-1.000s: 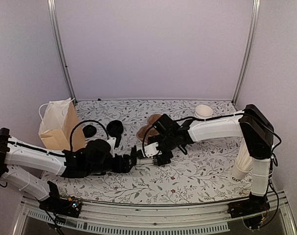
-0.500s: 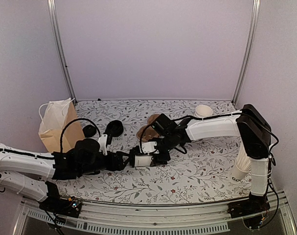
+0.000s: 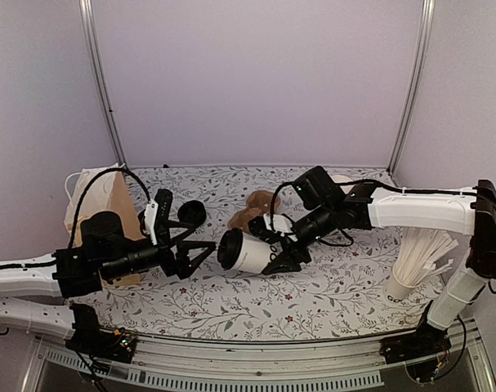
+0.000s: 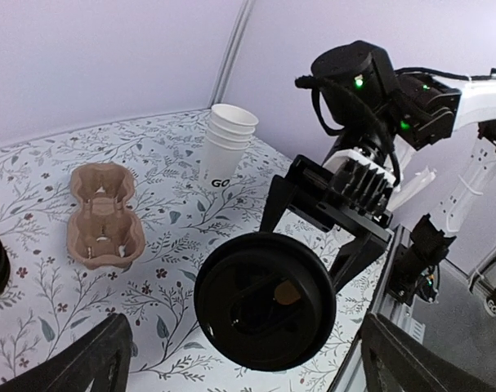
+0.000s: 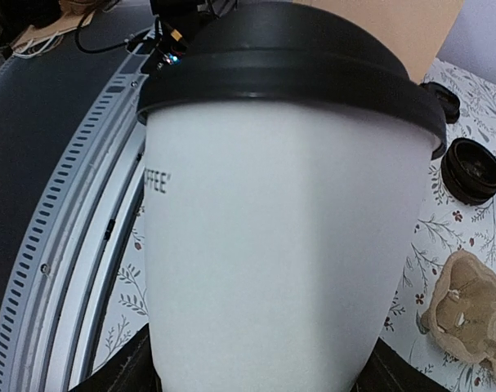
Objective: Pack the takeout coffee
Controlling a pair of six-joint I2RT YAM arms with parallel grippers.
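Our right claw pinches the small white paper cup with round black plastic lid. It is probably light and crushable, so we squeeze gently mid-wall. Our left claw stands spread.

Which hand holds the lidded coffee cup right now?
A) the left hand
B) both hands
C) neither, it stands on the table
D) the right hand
D: the right hand is clamped on the coffee cup, held on its side; the left hand is open, apart from it.
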